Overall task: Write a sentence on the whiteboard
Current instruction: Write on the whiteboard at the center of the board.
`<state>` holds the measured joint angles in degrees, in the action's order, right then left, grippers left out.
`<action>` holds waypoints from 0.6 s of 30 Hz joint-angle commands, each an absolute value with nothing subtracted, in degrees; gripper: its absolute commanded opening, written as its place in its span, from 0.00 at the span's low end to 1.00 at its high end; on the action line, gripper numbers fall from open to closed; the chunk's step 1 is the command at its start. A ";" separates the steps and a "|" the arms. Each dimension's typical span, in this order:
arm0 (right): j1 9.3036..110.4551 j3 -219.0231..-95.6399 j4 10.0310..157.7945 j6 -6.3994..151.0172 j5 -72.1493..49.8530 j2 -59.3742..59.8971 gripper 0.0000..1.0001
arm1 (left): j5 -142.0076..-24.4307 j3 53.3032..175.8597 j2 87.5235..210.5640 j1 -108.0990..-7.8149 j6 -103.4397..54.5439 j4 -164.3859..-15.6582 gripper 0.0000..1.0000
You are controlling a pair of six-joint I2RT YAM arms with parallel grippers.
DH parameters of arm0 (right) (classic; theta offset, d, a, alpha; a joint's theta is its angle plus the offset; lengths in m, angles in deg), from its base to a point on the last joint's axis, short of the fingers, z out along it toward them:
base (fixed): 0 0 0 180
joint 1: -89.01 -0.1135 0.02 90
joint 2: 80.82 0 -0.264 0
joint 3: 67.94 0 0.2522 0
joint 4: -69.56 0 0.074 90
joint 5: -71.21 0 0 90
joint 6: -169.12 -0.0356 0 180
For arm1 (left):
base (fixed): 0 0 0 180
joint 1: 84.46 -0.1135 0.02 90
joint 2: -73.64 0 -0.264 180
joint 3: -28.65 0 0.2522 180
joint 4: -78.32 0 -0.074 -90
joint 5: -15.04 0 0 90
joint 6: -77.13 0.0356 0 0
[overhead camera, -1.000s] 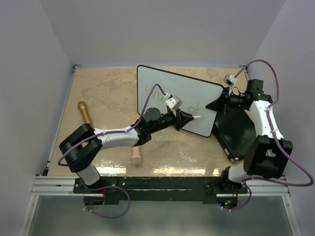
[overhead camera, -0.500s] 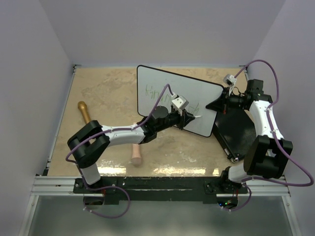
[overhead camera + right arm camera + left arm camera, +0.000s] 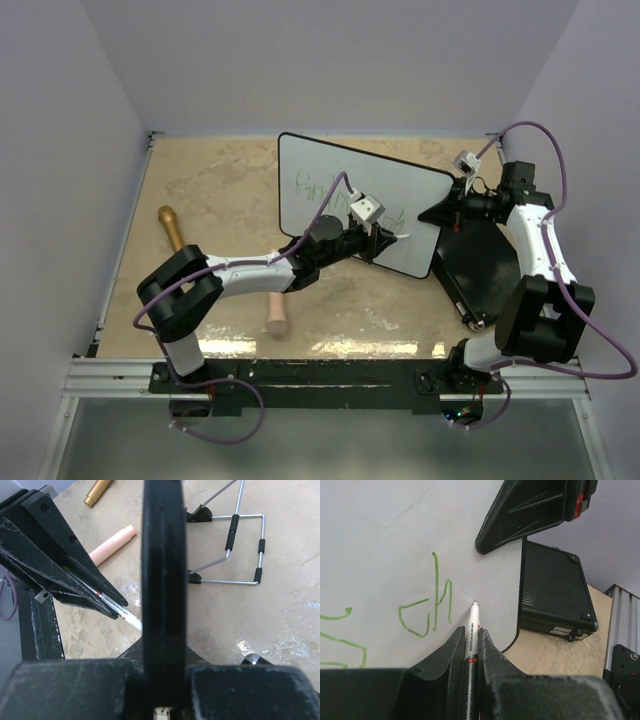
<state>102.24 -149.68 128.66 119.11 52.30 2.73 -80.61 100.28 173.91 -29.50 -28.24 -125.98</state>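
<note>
The whiteboard (image 3: 345,175) lies tilted across the back middle of the table. My right gripper (image 3: 447,211) is shut on its black rim (image 3: 162,580), which the right wrist view shows edge-on. My left gripper (image 3: 384,240) is shut on a white marker (image 3: 471,630). The marker's tip (image 3: 475,603) sits at the board's surface, just right of the green letters "ch" (image 3: 426,611). More of the green sentence (image 3: 318,186) runs along the board's upper left. In the right wrist view the left gripper (image 3: 107,602) and the marker (image 3: 126,616) come in from the left.
A black flat case (image 3: 482,262) lies right of the board, under the right arm. A gold cylinder (image 3: 172,228) and a pink cylinder (image 3: 277,316) lie on the table at the left. A wire stand (image 3: 235,545) rests behind the board.
The left gripper with the marker shifted a little right along the board's lower line, uncovering more green letters, then held nearly still. The right gripper has not moved.
</note>
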 commanded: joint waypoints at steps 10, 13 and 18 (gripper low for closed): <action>101.93 -150.25 128.58 120.96 49.41 1.36 0.00 | -77.95 103.41 171.81 -29.96 -26.05 -128.70 0.00; 101.93 -150.25 128.58 120.96 49.41 1.45 0.00 | -77.86 102.71 171.11 -30.49 -26.14 -129.05 0.00; 102.01 -150.25 128.67 120.96 49.24 1.53 0.00 | -78.03 101.65 170.14 -31.19 -26.40 -129.75 0.00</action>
<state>102.24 -149.68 128.66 119.15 52.30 2.73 -80.43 101.39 173.36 -29.96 -28.07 -125.96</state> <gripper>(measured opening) 0.055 0.159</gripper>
